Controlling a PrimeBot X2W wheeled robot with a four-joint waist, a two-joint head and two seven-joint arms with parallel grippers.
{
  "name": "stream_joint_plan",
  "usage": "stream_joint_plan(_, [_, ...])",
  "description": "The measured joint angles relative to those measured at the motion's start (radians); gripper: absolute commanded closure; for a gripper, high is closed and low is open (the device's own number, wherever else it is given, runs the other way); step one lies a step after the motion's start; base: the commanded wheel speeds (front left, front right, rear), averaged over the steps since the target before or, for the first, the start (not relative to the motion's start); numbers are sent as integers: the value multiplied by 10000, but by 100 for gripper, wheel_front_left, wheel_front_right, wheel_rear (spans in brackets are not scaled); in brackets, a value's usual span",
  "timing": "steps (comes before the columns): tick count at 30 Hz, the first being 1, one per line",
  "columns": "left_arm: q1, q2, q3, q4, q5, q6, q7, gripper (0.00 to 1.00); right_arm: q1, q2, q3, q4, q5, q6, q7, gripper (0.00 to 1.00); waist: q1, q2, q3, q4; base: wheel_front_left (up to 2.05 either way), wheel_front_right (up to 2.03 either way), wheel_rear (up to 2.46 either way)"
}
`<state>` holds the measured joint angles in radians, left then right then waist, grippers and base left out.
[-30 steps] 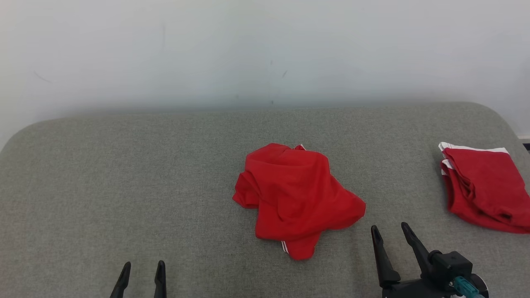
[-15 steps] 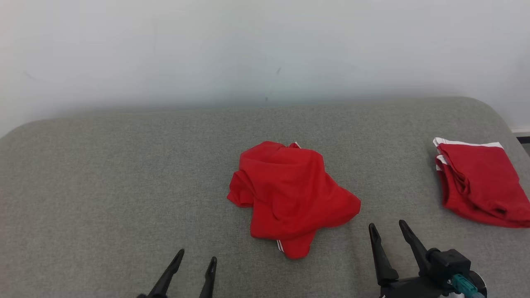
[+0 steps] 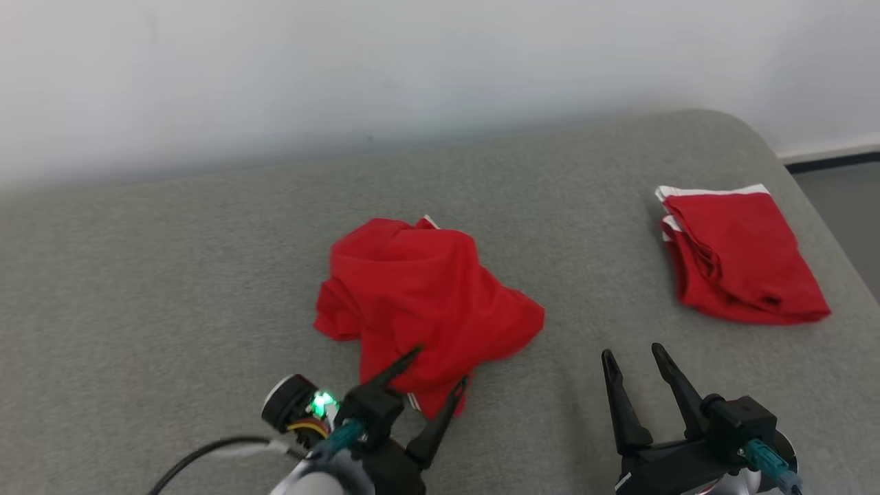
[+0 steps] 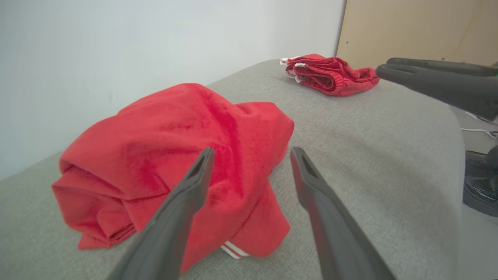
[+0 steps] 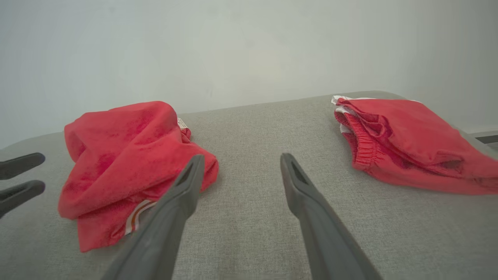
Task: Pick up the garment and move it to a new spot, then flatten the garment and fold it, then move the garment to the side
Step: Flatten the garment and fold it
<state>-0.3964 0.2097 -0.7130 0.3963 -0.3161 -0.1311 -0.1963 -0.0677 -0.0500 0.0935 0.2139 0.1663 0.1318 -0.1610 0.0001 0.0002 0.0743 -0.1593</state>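
Nearest the camera, the left pincer [image 3: 440, 366] stands open, its two long, tapering dark fingers spread at the near edge of the crumpled garment [image 3: 419, 289]. Whether either tip touches the cloth cannot be told. A small green light [image 3: 322, 402] glows on its wrist. The right pincer [image 3: 631, 350] is likewise open and holds nothing, poised over bare bench [image 3: 172, 275] to the right of the heap and apart from it.

The garment lies near the middle of the bench, a soft bunched mound of bright red, matte, slightly fleecy fabric in rounded folds. A short white-striped hem [image 4: 233, 249] peeps out under its near side. The bench is padded and covered in grey woven cloth of fine grain, with a rounded far right corner.

Farther back on the right lies a second red garment [image 3: 739, 254], folded into a flat rough rectangle, white-edged, with a gathered elastic band. Beyond it is a plain pale wall [image 3: 344, 69].
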Motion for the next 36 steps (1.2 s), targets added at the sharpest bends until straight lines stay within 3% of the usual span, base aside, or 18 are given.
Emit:
stream_joint_plan(6, [-1216, -493, -155, 1728, -207, 33, 546, 0, -184, -6, 65, 159, 90, 0, -161, 0, 0, 0, 389, -740, 0, 0, 0])
stream_joint_plan(12, [-1850, -786, -38, 2920, -213, 474, 842, 0, -202, -6, 153, 280, 188, 0, -316, 0, 0, 0, 737, -1419, 0, 0, 0])
stream_joint_plan(13, [-1906, -805, -67, 3041, -213, 468, 849, 19, -211, -8, 153, 297, 190, 0, -332, 0, 0, 0, 789, -1506, 0, 0, 0])
stream_joint_plan(14, [-1958, -828, -105, 3143, -211, 458, 838, 67, -228, -10, 148, 324, 199, 0, -339, 0, 0, 0, 840, -1582, 0, 0, 0])
stream_joint_plan(15, [-2003, -851, -123, 3206, -211, 447, 754, 100, -255, -8, 150, 339, 199, 0, -347, 0, 1, 0, 887, -1645, 0, 0, 0])
stream_joint_plan(22, [-2695, -1177, -322, 3302, -276, 253, 127, 100, -365, -6, 178, 497, 165, 0, -424, 0, 0, 0, 958, -1638, 0, 0, 0])
stream_joint_plan(29, [-4593, -1542, -341, 1910, -619, 171, -481, 100, -398, -4, 199, 495, 138, 0, -355, 0, -1, -1, 651, -1270, 0, 0, 0])
stream_joint_plan(36, [-4981, -1588, -8, 322, -1187, 639, -606, 100, -300, -6, 46, 420, 92, 0, -328, 0, -2, -1, 480, -841, 0, 0, 0])
